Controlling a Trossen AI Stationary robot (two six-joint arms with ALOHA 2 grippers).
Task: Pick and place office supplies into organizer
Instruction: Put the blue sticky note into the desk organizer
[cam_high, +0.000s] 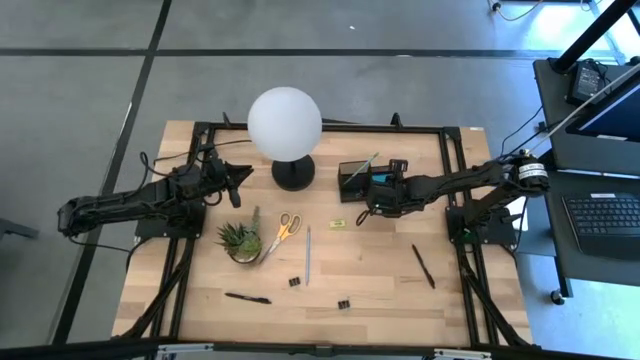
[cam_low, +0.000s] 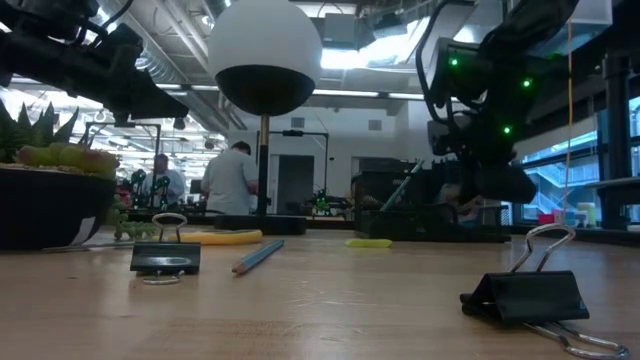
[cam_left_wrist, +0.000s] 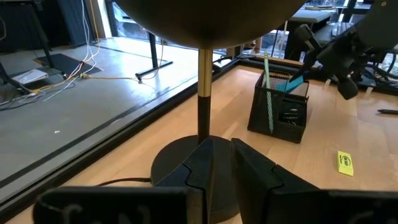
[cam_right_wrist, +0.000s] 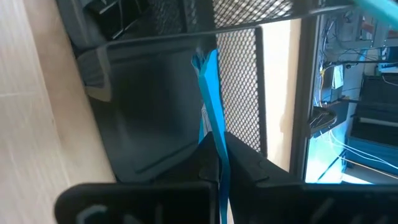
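The black mesh organizer (cam_high: 356, 176) stands right of the lamp base, with a green pencil (cam_left_wrist: 268, 93) leaning in it. My right gripper (cam_high: 368, 197) hovers over it, shut on the blue sticky-note pad (cam_right_wrist: 211, 106). On the table lie the yellow-handled scissors (cam_high: 283, 231), a pale pencil (cam_high: 308, 255), two binder clips (cam_high: 295, 282) (cam_high: 343, 301), two black pens (cam_high: 247, 298) (cam_high: 424, 266) and a small yellow piece (cam_high: 337, 222). My left gripper (cam_high: 236, 186) waits, shut, left of the lamp base. My right gripper pinches the blue pad between its two fingers (cam_right_wrist: 249, 168), with the pad's thin edge (cam_right_wrist: 219, 155) facing the wrist camera. It comes from the table's right, slanting down. The pad's free end (cam_left_wrist: 294, 82) pokes into the organizer's top. Whether the pad touches the organizer, I cannot tell.
The white globe lamp (cam_high: 285, 122) on its round black base (cam_high: 293, 173) stands between the two grippers. A small potted plant (cam_high: 241, 241) sits left of the scissors. Black frame rails run along the table's edges. People show in the room beyond (cam_low: 232, 178).
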